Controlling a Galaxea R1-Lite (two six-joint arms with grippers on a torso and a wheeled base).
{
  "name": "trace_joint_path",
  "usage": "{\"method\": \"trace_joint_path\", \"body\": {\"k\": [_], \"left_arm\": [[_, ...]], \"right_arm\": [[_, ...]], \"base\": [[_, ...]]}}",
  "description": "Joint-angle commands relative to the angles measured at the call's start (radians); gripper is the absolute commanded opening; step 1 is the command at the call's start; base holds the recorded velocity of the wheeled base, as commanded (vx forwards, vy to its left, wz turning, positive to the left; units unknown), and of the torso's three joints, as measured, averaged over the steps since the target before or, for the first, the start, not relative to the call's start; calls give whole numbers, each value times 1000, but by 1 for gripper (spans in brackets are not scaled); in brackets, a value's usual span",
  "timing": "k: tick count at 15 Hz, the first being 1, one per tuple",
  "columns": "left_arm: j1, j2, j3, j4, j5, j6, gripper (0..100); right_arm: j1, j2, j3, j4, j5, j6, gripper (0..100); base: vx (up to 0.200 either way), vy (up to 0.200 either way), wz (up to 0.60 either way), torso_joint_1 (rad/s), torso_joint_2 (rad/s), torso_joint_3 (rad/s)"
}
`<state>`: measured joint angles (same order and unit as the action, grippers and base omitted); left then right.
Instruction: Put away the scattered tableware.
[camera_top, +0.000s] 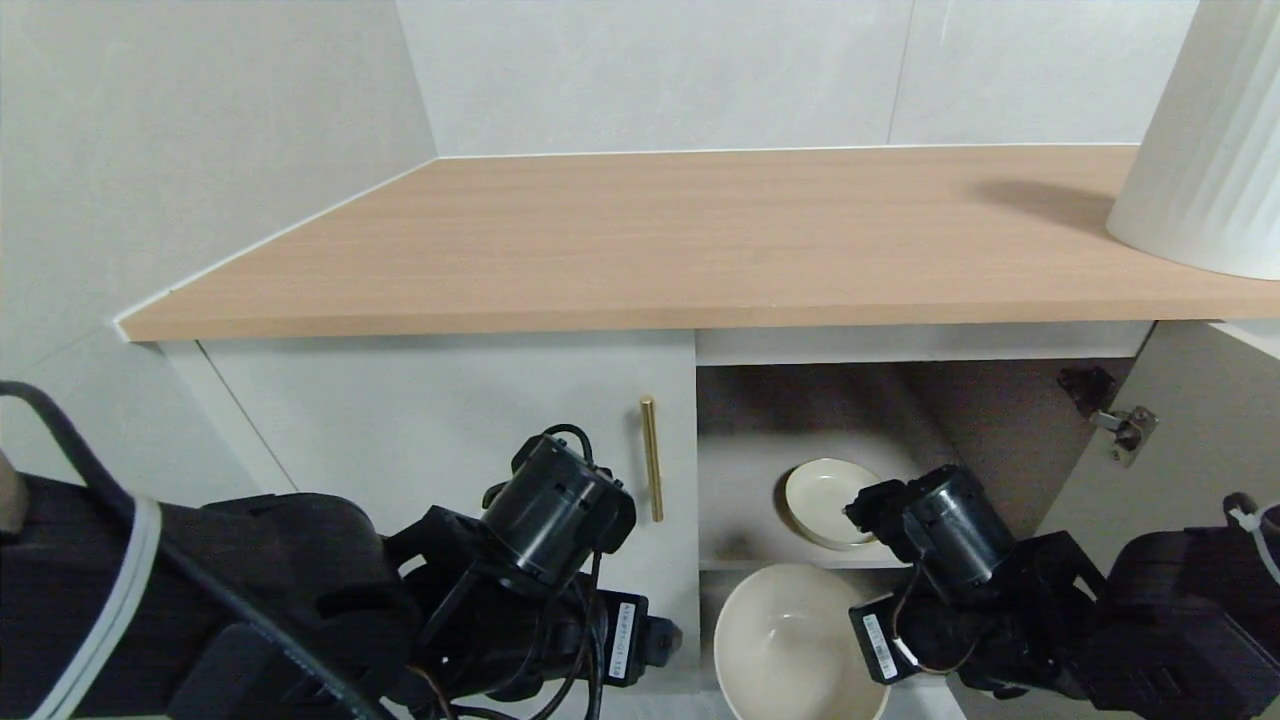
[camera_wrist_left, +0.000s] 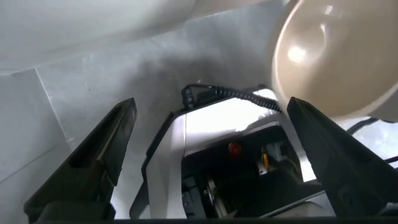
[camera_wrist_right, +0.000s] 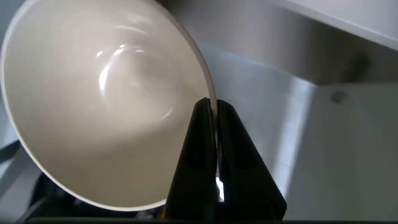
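Note:
A cream bowl (camera_top: 795, 645) hangs low in front of the open cabinet, below the shelf edge. My right gripper (camera_wrist_right: 216, 134) is shut on the bowl (camera_wrist_right: 112, 99), pinching its rim. The bowl (camera_wrist_left: 336, 56) also appears from the left wrist, off to one side. A small cream plate (camera_top: 825, 500) lies on the cabinet shelf (camera_top: 740, 480). My left gripper (camera_wrist_left: 211, 149) is open and holds nothing; its arm sits low in front of the closed left door (camera_top: 440, 430).
A wooden countertop (camera_top: 680, 240) runs above the cabinet, with a tall white ribbed container (camera_top: 1200, 160) at its right end. The right cabinet door (camera_top: 1190, 430) stands open on its hinge. A brass handle (camera_top: 650, 455) is on the closed door.

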<state>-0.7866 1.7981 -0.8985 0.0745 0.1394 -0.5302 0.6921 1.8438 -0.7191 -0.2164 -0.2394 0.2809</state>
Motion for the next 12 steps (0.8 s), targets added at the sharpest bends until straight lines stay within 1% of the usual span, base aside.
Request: {"method": "trace_joint_path", "body": {"k": [1,3,5,10,11,12], "left_arm": [[0,-36,0,-1,-1,-1,100],[0,-66,-3,-1,-1,-1,100],[0,-80,-5,-1,0,-1,100],[1,-95,-8,-1,0,-1,100],[1,-94,-8,-1,0,-1,100],[3,-92,-10,-2,0,-1,100]], "right_arm": [[-42,9,-5,-6,-1,3,0],[-68,8,-8,-23,-6,29,0],[-120,3,-14,-44,-9,112,0],[-209,18,-19,-215,-1,239,0],[-221,28,-23,-236,-5,251,0],[-253,58,-42,-259,-12,262,0]], "base": [[0,0,0,0,0,0],[0,0,0,0,0,0],[0,0,0,0,0,0],[0,0,0,0,0,0],[0,0,0,0,0,0],[0,0,0,0,0,0]]}}
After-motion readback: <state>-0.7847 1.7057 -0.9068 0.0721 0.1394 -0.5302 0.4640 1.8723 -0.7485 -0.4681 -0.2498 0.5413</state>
